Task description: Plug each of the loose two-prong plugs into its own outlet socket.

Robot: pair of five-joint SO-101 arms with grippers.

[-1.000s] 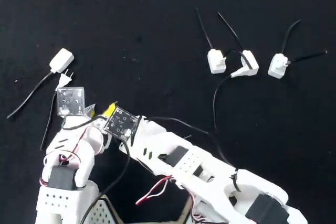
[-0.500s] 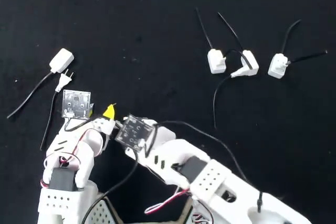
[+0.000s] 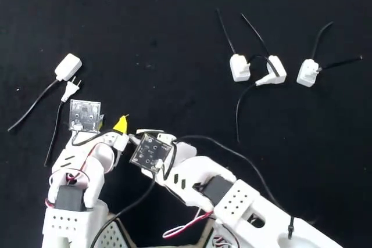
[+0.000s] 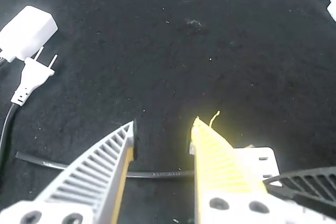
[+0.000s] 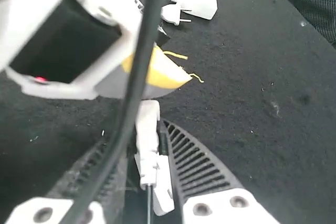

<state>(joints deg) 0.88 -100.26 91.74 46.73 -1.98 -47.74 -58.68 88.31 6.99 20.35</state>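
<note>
A loose white two-prong plug (image 3: 71, 88) lies at the table's left, its prongs pointing at a white outlet socket (image 3: 68, 66) just beyond it. In the left wrist view the plug (image 4: 31, 77) and the socket (image 4: 26, 32) sit ahead of my left gripper (image 4: 163, 124). That gripper is open, low over the table, with a black cable (image 4: 157, 173) lying across between its fingers. My right gripper (image 5: 142, 132) is shut on a small white plug (image 5: 149, 166), right beside the left gripper's yellow finger (image 5: 157, 72). From above, the two grippers nearly touch, left gripper (image 3: 110, 124) beside right gripper (image 3: 135, 137).
Three more white sockets (image 3: 239, 67) (image 3: 276, 68) (image 3: 306, 72) stand in a row at the back right, with black cables around them. A white plug (image 3: 264, 79) lies against the middle one. Both arms crowd the front left.
The right arm's wrist has drawn back toward the front and right, away from the left gripper. The left arm has barely shifted. The loose plug and sockets have not moved.
</note>
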